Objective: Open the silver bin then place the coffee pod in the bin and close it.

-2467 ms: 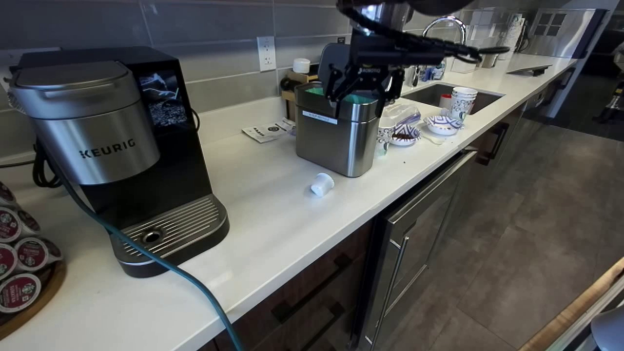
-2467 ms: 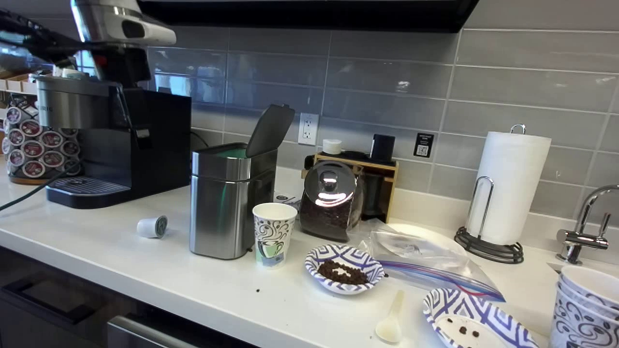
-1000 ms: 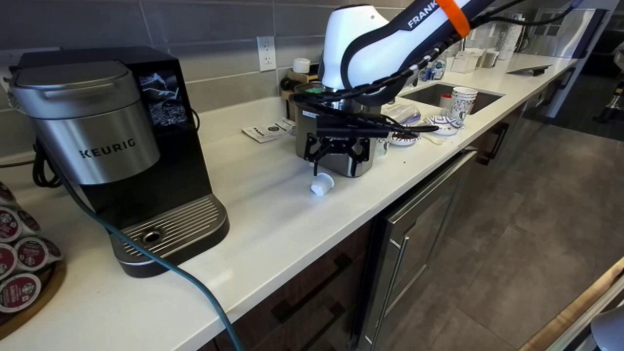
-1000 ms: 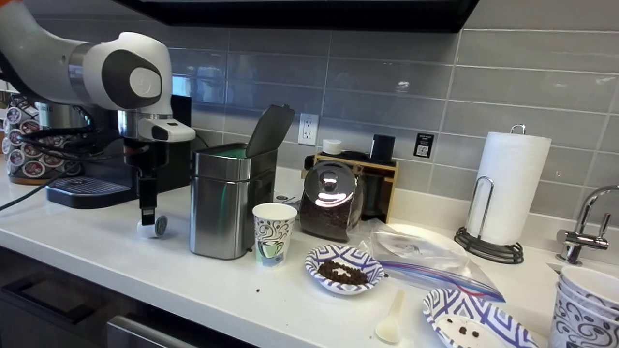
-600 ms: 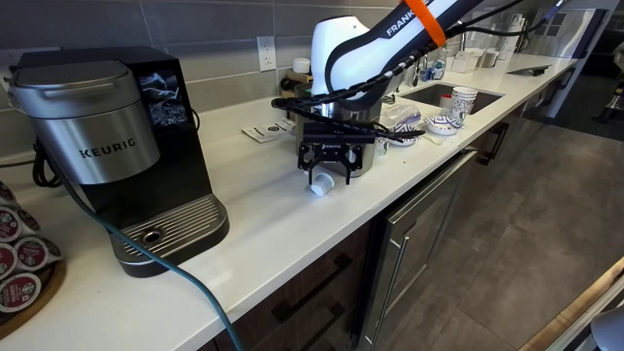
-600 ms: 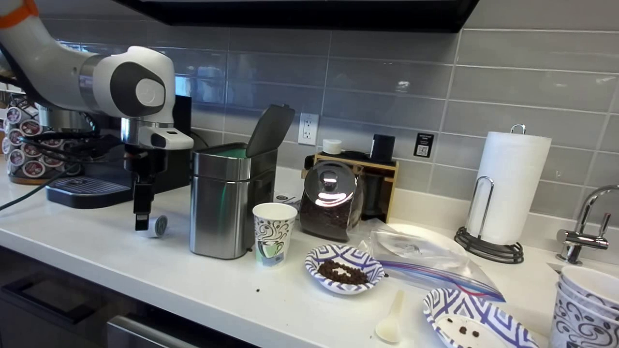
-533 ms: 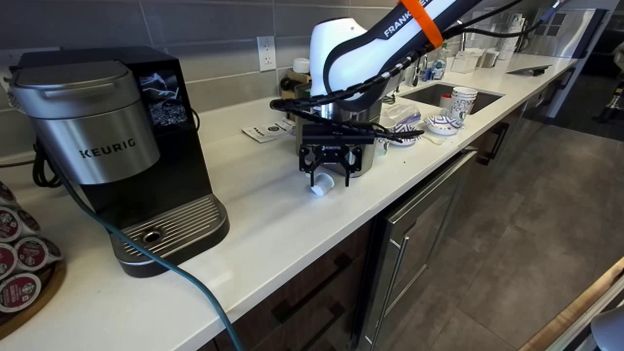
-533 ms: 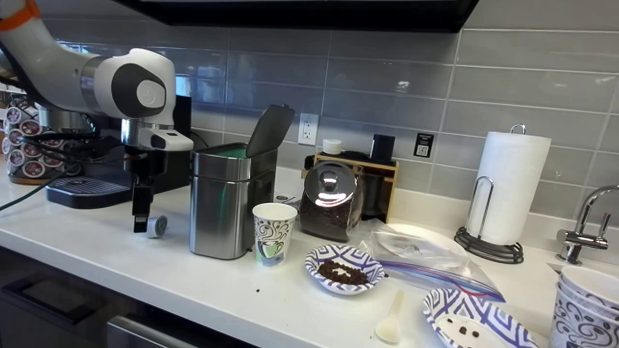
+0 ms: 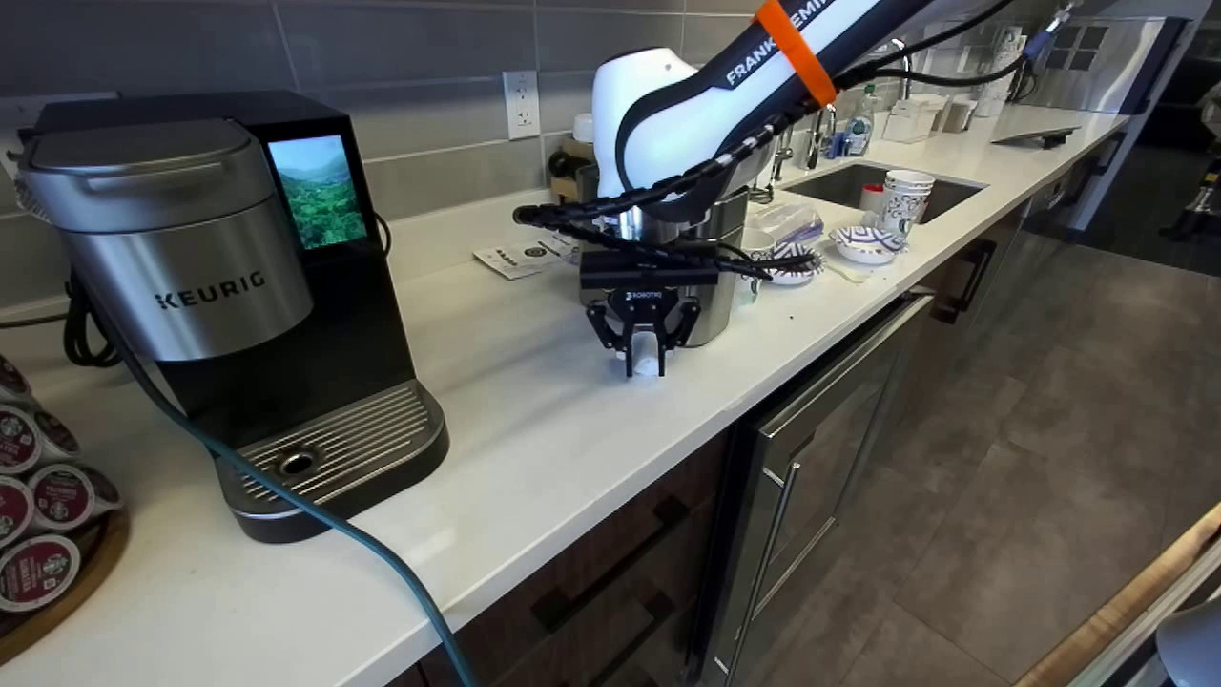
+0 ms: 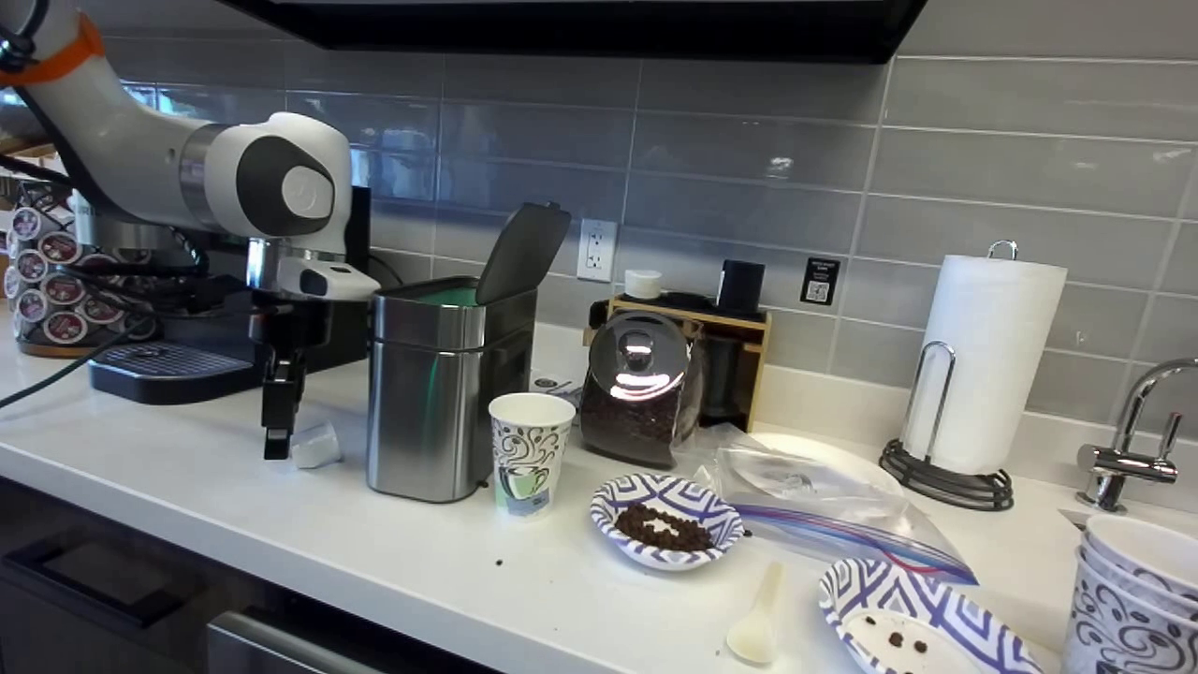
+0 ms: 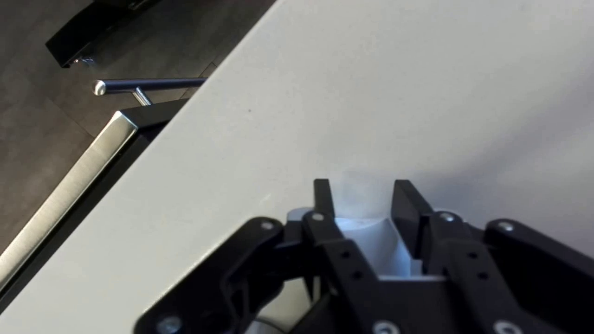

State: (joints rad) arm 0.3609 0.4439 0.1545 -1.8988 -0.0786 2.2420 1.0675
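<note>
Down at the counter, my gripper (image 9: 646,370) has its jaws drawn together around the coffee pod (image 9: 646,353), a small white cup. In the wrist view the pod (image 11: 380,250) sits between both pads, which border its sides. Seen side-on in an exterior view, most of the pod (image 10: 318,446) sticks out past my gripper (image 10: 277,449) on the bin's side, tilted, low at the counter. The silver bin (image 10: 421,421) stands close by with its lid (image 10: 529,253) raised and a green liner (image 10: 454,297) showing. My arm covers much of the bin (image 9: 715,305) in an exterior view.
A Keurig machine (image 9: 191,277) stands on the counter, a blue-green cable (image 9: 382,558) hanging past it. Beside the bin are a paper cup (image 10: 531,459), a patterned bowl (image 10: 666,557) of dark bits and a plastic bag (image 10: 824,505). The counter's front edge (image 9: 591,515) is near.
My gripper came from high up beside the bin almost straight down to the pod, and its jaws moved from wide to narrow. The pod turned and shifted slightly toward the bin. The coffee machine's screen picture changed.
</note>
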